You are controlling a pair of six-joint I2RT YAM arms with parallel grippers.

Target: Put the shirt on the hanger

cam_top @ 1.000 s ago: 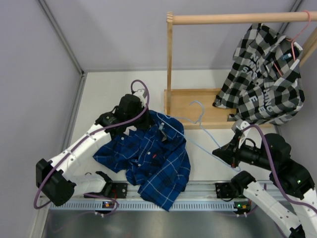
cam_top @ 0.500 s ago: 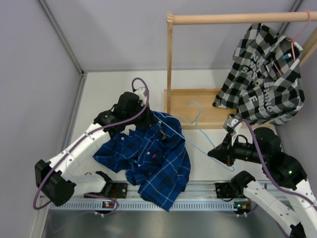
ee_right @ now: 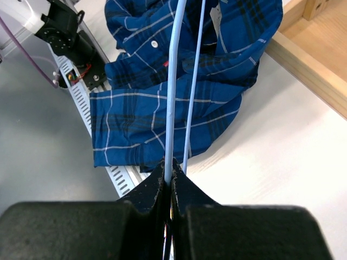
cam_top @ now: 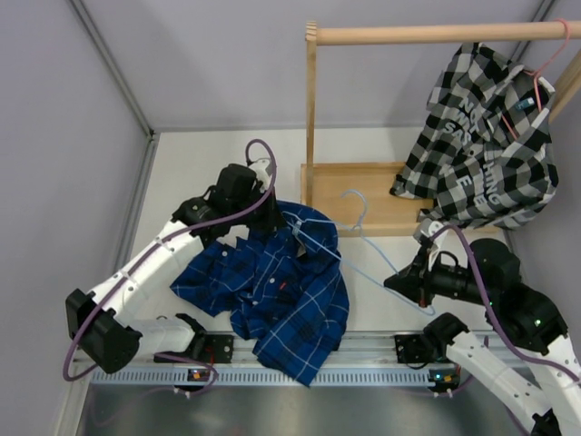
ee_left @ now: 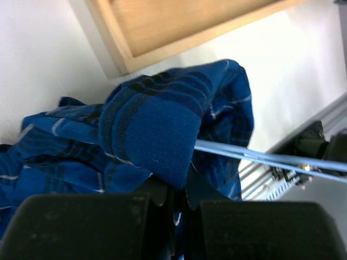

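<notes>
**Left arm.** The left pincer (cam_top: 271, 222) is shut on a fold of the shirt (cam_top: 272, 286) at its far edge. In the left wrist view the fingers (ee_left: 162, 197) are pressed together with blue fabric between them, and a raised hump of the shirt (ee_left: 157, 122) stands just above them.

**Right arm.** The right pincer (cam_top: 400, 283) is shut on the hanger (cam_top: 359, 227) at its near-right end. In the right wrist view the jaws meet around the light-blue wire (ee_right: 172, 81), which runs straight away from the camera toward the shirt (ee_right: 157, 108).

**Shirt.** It lies crumpled on the worktop (cam_top: 200, 163), between the two arms and near-left of the wooden rack base (cam_top: 331, 182). Its near hem overhangs the metal rail (cam_top: 381, 345) at the worktop's near edge.

**Hanger.** It is held tilted, with the hook over the rack base. Its far-left end meets the lifted fold. In the left wrist view the two wires (ee_left: 260, 157) emerge from behind that fold; how far they reach inside the garment cannot be determined.

**Surroundings.** A black-and-white checked shirt (cam_top: 481, 136) hangs on a pink hanger (cam_top: 545, 68) from the wooden rod (cam_top: 436, 34), well apart from the blue shirt.
</notes>
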